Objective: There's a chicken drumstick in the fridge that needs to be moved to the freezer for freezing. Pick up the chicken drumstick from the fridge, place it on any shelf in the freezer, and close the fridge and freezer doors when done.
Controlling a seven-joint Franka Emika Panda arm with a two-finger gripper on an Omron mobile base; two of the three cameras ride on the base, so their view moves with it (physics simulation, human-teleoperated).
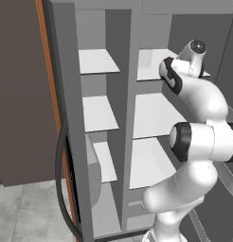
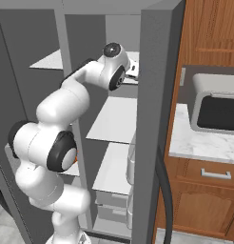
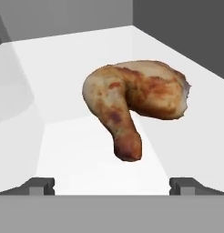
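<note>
Golden-brown bent chicken drumstick (image 3: 132, 102) on white fridge shelf (image 3: 77, 150), hand (image 3: 112, 185) spread wide before it, untouching.

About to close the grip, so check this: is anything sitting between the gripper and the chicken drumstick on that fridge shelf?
Nothing visible does. In the hand view the open gripper faces the chicken drumstick directly, with only bare white fridge shelf between the fingertips and the meat.

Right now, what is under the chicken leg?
A white fridge shelf is under the chicken drumstick, which lies ahead of the open gripper. The patch of shelf directly beneath the meat is bare.
</note>
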